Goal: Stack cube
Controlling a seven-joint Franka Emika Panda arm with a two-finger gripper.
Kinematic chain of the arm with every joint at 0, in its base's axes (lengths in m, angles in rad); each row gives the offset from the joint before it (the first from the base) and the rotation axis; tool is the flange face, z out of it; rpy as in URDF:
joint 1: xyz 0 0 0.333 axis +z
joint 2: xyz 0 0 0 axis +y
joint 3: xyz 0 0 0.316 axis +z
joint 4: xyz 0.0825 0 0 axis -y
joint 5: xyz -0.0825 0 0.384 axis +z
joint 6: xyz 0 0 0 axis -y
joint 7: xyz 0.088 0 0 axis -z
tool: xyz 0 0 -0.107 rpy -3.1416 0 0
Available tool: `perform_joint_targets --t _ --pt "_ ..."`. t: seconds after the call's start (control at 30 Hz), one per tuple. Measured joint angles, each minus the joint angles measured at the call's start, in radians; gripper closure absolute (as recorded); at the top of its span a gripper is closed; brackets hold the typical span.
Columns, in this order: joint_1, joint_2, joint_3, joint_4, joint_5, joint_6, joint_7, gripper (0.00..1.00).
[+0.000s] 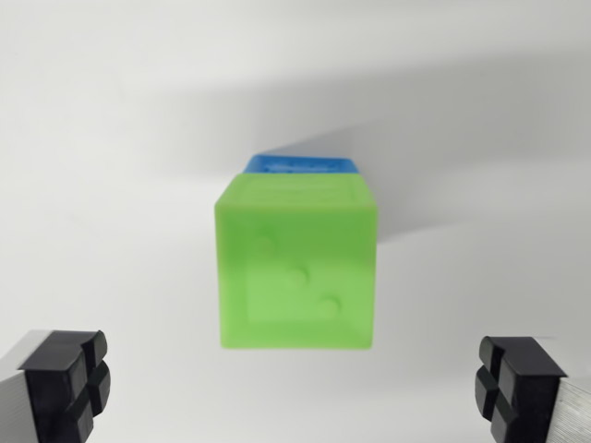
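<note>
Your gripper [295,383] hangs released, jaws spread clear of the green cube [297,268] atop the blue cube [300,165]; brush it withdrawing and you'll topple the stack.

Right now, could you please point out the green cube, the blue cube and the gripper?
green cube [297,277], wrist view, its dotted face.
blue cube [300,165], wrist view, the strip showing behind the green one.
gripper [295,383], wrist view, midway between fingertips, open.
</note>
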Motion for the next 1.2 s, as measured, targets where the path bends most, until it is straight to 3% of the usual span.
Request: perform_joint_targets --t 0.5,1.2 --pt "0.000 -0.113 0.000 0.035 0.005 -0.146 -0.004 0.00" --pt "0.000 -0.218 0.000 0.133 0.009 -0.348 -0.007 0.00"
